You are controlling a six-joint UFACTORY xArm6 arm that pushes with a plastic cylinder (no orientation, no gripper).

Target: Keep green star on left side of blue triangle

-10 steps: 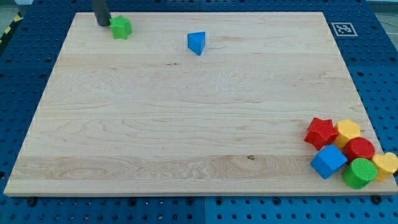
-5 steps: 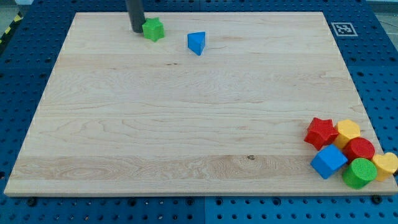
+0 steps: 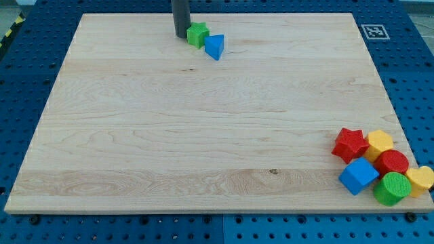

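The green star (image 3: 197,34) lies near the view's top edge of the wooden board (image 3: 203,135), just left of the blue triangle (image 3: 215,47) and touching or almost touching it. My tip (image 3: 182,35) stands against the green star's left side. The rod rises out of the view's top.
A cluster of blocks sits at the view's bottom right corner: a red star (image 3: 350,144), a yellow block (image 3: 379,143), a red block (image 3: 392,163), a blue cube (image 3: 358,176), a green cylinder (image 3: 391,188) and a yellow block (image 3: 421,179). A marker tag (image 3: 373,31) is at the top right.
My tip has slid to the view's right along the top edge, pushing the green star right until it reached the blue triangle. The blue triangle has not visibly moved.
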